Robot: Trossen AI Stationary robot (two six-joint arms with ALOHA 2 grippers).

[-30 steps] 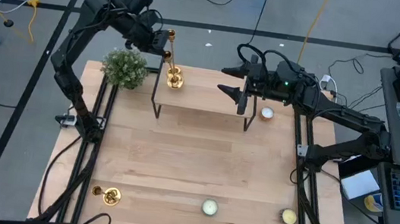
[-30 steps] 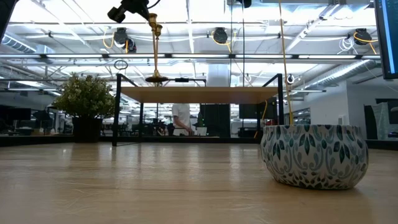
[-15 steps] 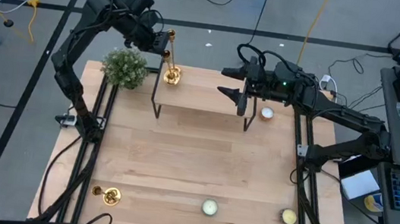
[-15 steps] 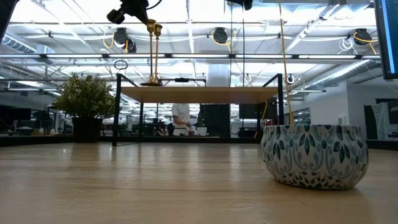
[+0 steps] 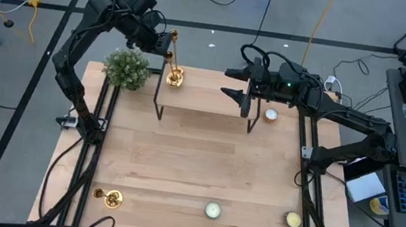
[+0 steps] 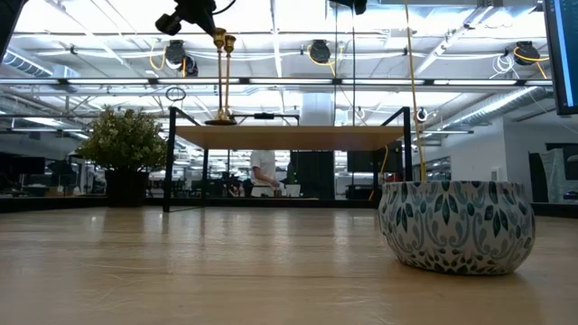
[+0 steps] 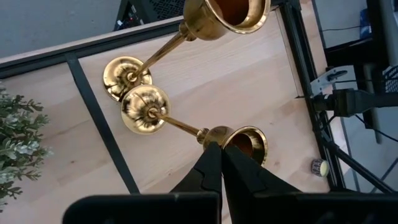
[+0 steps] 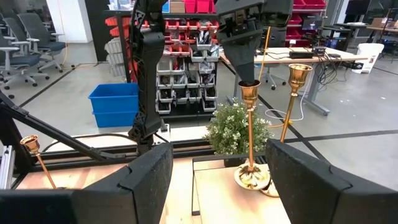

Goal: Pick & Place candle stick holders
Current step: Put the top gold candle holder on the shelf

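Two gold candle stick holders stand close together on the far left corner of a raised wooden shelf [image 5: 205,98]. My left gripper [image 7: 216,147] is above them, shut on the shorter one [image 8: 250,137]. The taller one [image 8: 289,118] stands free on its round foot [image 7: 127,70], just beyond the shorter one. A third candle stick holder [image 5: 109,197] stands on the table's near left corner. My right gripper [image 5: 234,83] hangs open and level over the shelf's right end, holding nothing. My left gripper pinches the shorter holder between its two fingers by the candle cup [image 7: 217,135]. The fingers slant down from the far left. The holder stands upright below them, and its round foot [image 8: 252,177] appears to rest on the shelf.
A green bushy plant [image 5: 127,69] stands just left of the shelf. One tealight [image 5: 271,115] lies by the shelf's right legs, and two more [image 5: 212,209] [image 5: 293,219] lie along the near edge. A patterned bowl [image 6: 456,226] is close to the low camera.
At first the held holder's foot moved a little toward the shelf's far left corner, and the holder came more upright. In the low view its stem now shows beside the taller one's. Nothing has moved in the last half second.
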